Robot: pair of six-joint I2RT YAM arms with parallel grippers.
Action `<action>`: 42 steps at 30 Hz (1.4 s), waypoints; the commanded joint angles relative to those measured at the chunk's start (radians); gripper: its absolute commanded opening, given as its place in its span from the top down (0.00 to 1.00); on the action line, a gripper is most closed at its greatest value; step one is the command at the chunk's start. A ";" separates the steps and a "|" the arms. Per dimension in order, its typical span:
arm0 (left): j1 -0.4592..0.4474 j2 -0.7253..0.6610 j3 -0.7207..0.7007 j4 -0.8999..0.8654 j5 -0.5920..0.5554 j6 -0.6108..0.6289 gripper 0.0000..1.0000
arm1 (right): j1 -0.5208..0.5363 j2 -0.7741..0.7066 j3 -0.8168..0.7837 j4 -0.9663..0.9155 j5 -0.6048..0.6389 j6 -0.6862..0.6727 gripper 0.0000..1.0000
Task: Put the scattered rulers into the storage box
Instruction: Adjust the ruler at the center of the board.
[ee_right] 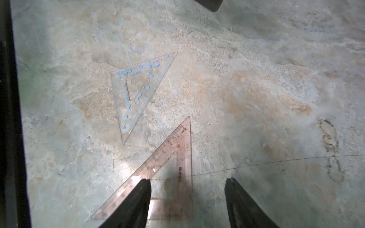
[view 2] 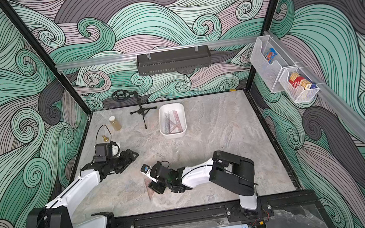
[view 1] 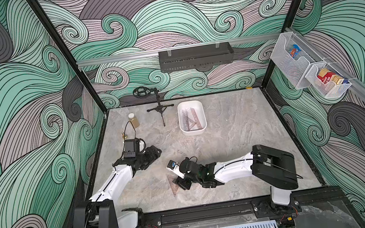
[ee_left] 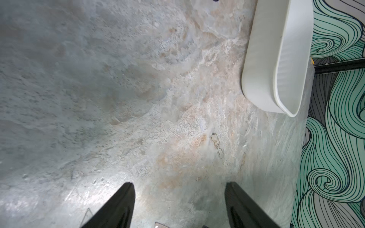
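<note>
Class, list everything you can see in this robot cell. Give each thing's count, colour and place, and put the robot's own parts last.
storage box: one, white, far middle of table
rulers: several, clear and pinkish, lying inside storage box; exact count unclear
pinkish set square: one, pinkish-brown, flat on table near the front
clear set square: one, clear with blue marks, flat on table beside the pinkish one, not touching
jar: one, amber with pale lid, far left of table
tripod stand: one, black, beside storage box
wall shelf: one, black, back wall
mesh baskets: two, white, right wall, holding packets
left end effector: one, black, open, over bare table
right end effector: one, black, open, over pinkish set square
</note>
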 commanded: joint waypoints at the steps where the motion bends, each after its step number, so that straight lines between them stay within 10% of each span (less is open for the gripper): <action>1: 0.024 0.033 0.033 -0.015 0.026 0.012 0.25 | 0.012 0.033 0.026 -0.041 0.113 -0.049 0.34; 16: 0.025 0.078 -0.088 0.143 0.203 -0.033 0.25 | -0.117 0.002 -0.046 -0.056 0.241 -0.084 0.33; 28: -0.214 0.055 -0.160 0.142 0.220 -0.106 0.28 | -0.302 -0.308 -0.202 0.126 -0.293 0.142 0.33; 42: -0.444 0.325 -0.078 0.187 0.163 -0.112 0.30 | -0.473 -0.514 -0.510 0.279 -0.386 0.329 0.37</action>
